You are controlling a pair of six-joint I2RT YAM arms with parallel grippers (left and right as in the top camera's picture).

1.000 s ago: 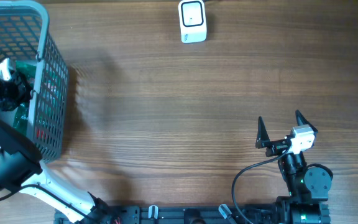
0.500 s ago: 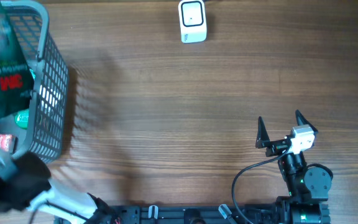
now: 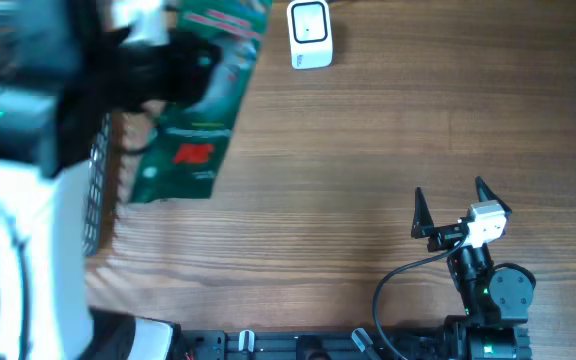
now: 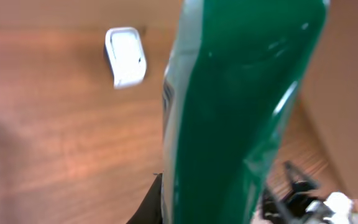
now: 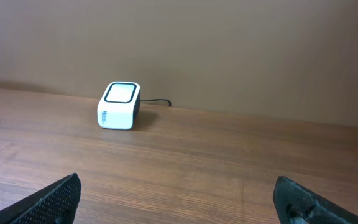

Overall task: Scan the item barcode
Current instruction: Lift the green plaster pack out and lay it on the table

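The left arm (image 3: 23,200) is very big and blurry in the overhead view. It hides most of the grey basket (image 3: 96,200), and only a strip of the basket's wire wall shows. The left tool (image 3: 173,68) is lost in that blur, but it is clenched on the green packet (image 3: 198,120). The packet is up in the air, off the tabletop (image 3: 368,130). From above it sits just to the left of the white scanner (image 3: 310,33).

The top of the packet is cut off by the edge of the picture. It has a red mark and some white writing, but they are too fuzzy to read. In the left wrist view the packet fills the middle and hides much of the wood behind it. I cannot tell where the barcode is.

The right tool (image 3: 449,188) is low on the right, well apart from the packet. Its fingers are spread wide and hold nothing. A wide stretch of tabletop lies between it and the scanner. The scanner stands near the far edge, by the wall.
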